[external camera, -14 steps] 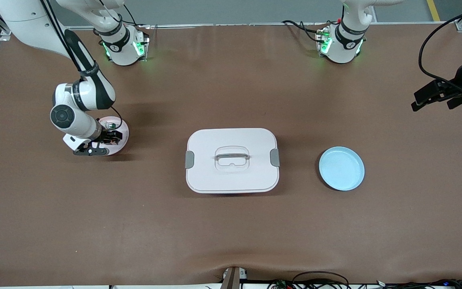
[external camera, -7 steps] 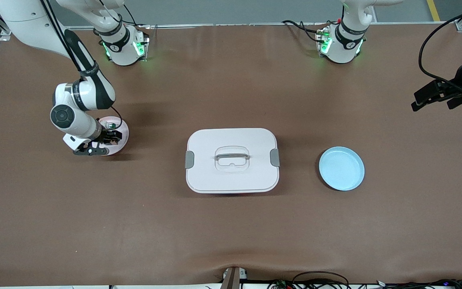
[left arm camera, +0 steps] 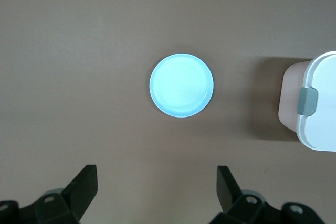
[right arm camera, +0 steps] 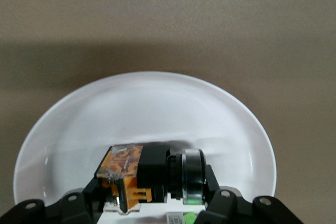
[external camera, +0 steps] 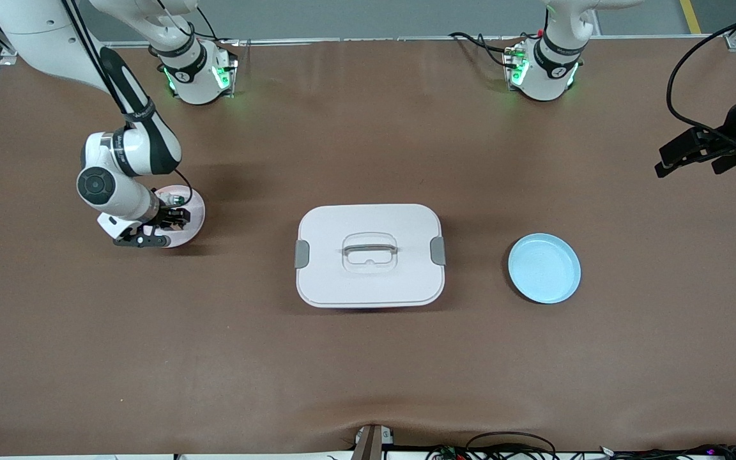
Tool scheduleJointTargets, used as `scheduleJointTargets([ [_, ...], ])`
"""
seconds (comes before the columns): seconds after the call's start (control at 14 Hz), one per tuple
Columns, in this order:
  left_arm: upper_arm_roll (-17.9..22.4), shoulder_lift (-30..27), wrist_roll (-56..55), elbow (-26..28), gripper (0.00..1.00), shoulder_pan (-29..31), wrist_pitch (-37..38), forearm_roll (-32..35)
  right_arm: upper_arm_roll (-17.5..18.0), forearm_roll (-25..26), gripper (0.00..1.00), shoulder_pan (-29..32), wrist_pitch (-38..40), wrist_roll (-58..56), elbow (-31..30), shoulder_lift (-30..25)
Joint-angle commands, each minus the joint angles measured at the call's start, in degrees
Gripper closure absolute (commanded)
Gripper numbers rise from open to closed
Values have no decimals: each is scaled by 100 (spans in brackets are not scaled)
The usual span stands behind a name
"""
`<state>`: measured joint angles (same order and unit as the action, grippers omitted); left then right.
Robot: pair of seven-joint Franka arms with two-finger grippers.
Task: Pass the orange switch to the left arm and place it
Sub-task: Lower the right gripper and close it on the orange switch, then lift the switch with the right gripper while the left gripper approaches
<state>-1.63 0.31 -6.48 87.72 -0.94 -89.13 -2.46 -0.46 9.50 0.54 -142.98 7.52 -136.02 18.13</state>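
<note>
- Two claws: right claw [right arm camera: 149,201] grips switch [right arm camera: 142,174] over pink plate [right arm camera: 157,98], at box's [external camera: 368,281] 9 o'clock.
- Lift high before crossing.
- Left claw [left arm camera: 157,181] waits open.

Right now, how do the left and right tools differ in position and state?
The right tool is low over the pink plate, toward the right arm's end of the table; the left tool hangs high over bare table at the left arm's end, apart from the blue plate. The right tool sits shut on the orange switch; the left tool is open and empty. Both are black two-finger tools, and neither is over the box.
</note>
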Motion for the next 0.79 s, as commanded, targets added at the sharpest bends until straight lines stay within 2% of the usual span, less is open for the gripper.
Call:
scheduleJointTargets([
  [0.0,-4,56,121,-150,0,-3,27,-132,151,70,100,43,497,363,58,-327],
  [0.21,4,48,121,-159,0,41,27,-517,379,-253,100,-45,885,707,110,-608],
  [0.29,4,48,121,-168,0,41,27,-701,415,-534,100,-63,1086,742,224,-662],
  [0.43,4,48,121,-299,0,32,27,-1105,424,-1464,100,-63,1700,769,610,-732],
  [0.71,4,56,112,-308,0,-11,27,-2274,424,-2108,100,-124,2879,1075,1401,-934],
])
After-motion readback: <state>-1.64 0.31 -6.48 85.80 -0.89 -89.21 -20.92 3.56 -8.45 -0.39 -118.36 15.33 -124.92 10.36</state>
